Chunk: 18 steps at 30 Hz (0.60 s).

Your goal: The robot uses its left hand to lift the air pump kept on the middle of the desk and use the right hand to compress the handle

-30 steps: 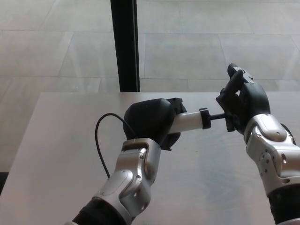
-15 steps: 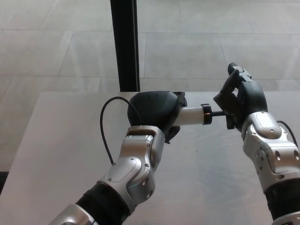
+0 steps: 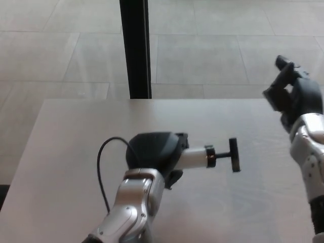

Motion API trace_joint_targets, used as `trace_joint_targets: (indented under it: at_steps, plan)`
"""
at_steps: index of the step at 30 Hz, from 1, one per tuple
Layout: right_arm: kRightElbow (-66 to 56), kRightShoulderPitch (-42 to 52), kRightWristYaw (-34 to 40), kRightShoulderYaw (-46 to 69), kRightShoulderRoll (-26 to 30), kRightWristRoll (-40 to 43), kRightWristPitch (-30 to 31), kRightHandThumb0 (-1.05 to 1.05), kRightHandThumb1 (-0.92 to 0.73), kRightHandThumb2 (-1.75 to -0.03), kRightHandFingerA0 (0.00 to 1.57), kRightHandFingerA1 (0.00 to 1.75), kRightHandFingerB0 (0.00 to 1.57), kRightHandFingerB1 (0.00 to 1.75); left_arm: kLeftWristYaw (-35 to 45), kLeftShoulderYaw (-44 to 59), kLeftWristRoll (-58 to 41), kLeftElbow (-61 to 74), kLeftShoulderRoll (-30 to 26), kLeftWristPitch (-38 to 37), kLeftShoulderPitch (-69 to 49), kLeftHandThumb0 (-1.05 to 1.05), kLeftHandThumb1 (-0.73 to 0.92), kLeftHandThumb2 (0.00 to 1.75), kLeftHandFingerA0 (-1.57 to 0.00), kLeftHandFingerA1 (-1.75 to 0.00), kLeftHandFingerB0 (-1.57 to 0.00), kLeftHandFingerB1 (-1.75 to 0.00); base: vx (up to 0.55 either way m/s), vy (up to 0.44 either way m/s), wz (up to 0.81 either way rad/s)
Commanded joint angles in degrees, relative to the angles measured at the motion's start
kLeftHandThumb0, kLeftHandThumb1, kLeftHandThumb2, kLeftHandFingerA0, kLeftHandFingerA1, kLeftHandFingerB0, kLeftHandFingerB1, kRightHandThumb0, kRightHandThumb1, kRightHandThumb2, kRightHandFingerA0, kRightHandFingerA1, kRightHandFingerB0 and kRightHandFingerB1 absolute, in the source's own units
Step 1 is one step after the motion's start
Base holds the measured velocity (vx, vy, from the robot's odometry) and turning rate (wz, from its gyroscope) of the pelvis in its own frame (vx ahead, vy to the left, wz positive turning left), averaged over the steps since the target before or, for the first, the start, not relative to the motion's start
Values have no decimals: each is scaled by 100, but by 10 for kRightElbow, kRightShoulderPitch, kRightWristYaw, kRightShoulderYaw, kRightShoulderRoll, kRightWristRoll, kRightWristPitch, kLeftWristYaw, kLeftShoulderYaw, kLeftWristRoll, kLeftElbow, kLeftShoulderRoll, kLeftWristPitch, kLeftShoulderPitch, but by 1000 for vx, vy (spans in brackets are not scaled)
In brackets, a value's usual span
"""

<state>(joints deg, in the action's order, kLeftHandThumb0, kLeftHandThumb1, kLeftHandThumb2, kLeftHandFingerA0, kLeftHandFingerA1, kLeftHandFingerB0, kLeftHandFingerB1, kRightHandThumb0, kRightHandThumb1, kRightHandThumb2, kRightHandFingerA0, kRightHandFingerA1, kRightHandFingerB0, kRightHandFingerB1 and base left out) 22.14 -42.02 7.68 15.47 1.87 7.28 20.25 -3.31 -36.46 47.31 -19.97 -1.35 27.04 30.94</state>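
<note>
While the left hand grips the air pump, the right hand hangs loose, away from the handle.

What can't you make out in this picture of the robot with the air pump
- Head view: most of the air pump body is hidden inside the left hand.
- Head view: the end of the left hand's cable disappears behind the left forearm.
- Head view: the right hand is partly cut off by the right edge.

White air pump lying level above the desk, barrel gripped at one end, black T-handle pointing right on its short rod, the robot hand's thin black cable looping left
</note>
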Motion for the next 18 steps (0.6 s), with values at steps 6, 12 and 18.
trace_joint_targets:
  at_steps: [6, 12, 18]
  plan:
    - [-71, 23, 30, 70, 59, 23, 69, -73, -79, -108, 15, 56, 28, 51, 42, -11, -19, 18, -28, -40, -82, -26, 66, 88, -79, -144, -75, -91, 0, 0, 0]
    - [-86, 35, 27, 93, 65, 39, 94, -68, -77, -105, 15, 55, 32, 53, 117, -41, 3, 7, -32, 6, -62, -33, 69, 74, -72, -142, -38, -67, 0, 0, 0]
    - [-88, 47, 32, 99, 58, 42, 95, -63, -92, -70, 20, 52, 42, 42, 239, -77, 22, 22, -61, 33, -21, -67, 69, 61, -12, -75, -21, -45, 0, 0, 0]
